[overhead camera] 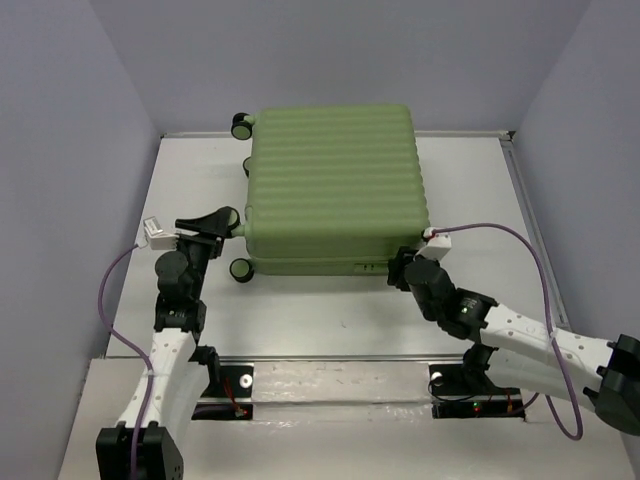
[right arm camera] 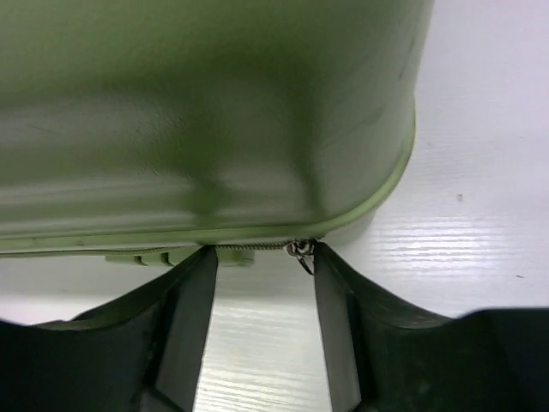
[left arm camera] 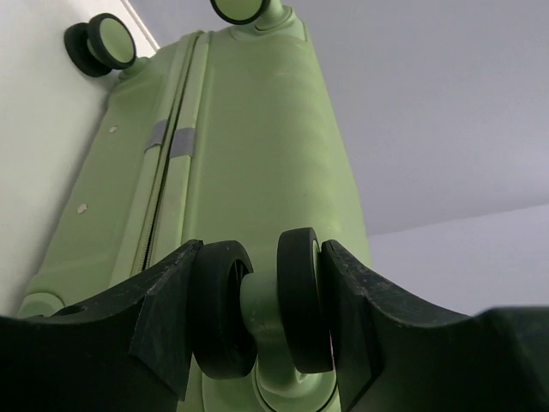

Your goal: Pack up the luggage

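The luggage (overhead camera: 335,185) lies flat in the middle of the table (overhead camera: 330,310), ribbed green shell up, lid down on the base. The wheels point to the left, so its long axis runs across the table from one arm's side to the other.

On the wheel end, the left gripper (overhead camera: 215,228) is right at the near-left corner. The wrist view shows it plainly: the jaws are clamped around a twin wheel (left arm camera: 262,309), one black finger against each outer face. That looks like a brace, pinning the case so it can't slide.

Now the near-right corner, and this is where the action is. The right gripper (overhead camera: 405,265) noses in low against the seam with its jaws spread and nothing between them but the zip and bare tabletop. The zipper pull (right arm camera: 300,251) sits at the corner curve, just at the tip of one finger (right arm camera: 339,326), off-centre in the gap. A short run of zip coil shows leftward from it along the seam.

So the right arm is the nearer one, and my read is that packing is down to the zip. The jaws need a small sideways shift to centre on that pull before they pinch. If they miss, they could close on the shell's edge instead.
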Available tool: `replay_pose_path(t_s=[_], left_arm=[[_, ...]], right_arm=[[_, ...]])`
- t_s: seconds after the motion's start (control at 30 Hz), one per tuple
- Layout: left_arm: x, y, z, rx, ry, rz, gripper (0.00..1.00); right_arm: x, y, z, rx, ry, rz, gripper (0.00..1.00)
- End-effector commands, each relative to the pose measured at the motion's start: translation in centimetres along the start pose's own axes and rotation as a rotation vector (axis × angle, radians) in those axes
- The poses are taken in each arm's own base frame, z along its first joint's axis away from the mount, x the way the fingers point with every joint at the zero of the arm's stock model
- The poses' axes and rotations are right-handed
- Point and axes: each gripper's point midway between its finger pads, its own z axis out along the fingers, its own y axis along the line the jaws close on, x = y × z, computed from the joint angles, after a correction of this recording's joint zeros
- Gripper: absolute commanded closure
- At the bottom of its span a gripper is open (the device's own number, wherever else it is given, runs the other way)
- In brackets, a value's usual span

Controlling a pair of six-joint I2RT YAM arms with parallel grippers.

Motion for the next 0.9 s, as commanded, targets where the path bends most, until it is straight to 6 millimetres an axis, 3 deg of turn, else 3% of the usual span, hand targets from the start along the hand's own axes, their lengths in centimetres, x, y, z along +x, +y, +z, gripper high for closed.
replay_pose_path(t_s=[0.0, 0.23, 0.4, 0.7, 0.87], left_arm=[[3.0, 1.4, -1.6, 0.005, 0.117, 0.157, 0.94], [3.0, 1.3, -1.5, 0.001, 0.123, 0.174, 0.94], [3.1, 1.3, -1.6, 0.001, 0.127, 0.179, 0.94], [3.1, 1.0, -1.6, 0.009, 0.130, 0.189, 0.94], [3.0, 0.9, -1.6, 0.014, 0.128, 0.189, 0.94]], right_arm=[[-3.5, 1.0, -0.5, -0.044, -0.137, 0.088, 0.52], [-4.5, -0.8, -0.8, 0.008, -0.187, 0.054, 0.65], [-3.5, -0.9, -0.2, 0.009, -0.156, 0.046, 0.73], [-2.9, -0.7, 0.5, 0.024, -0.130, 0.039, 0.68], [-2.3, -1.2, 0.8, 0.047, -0.121, 0.021, 0.74]])
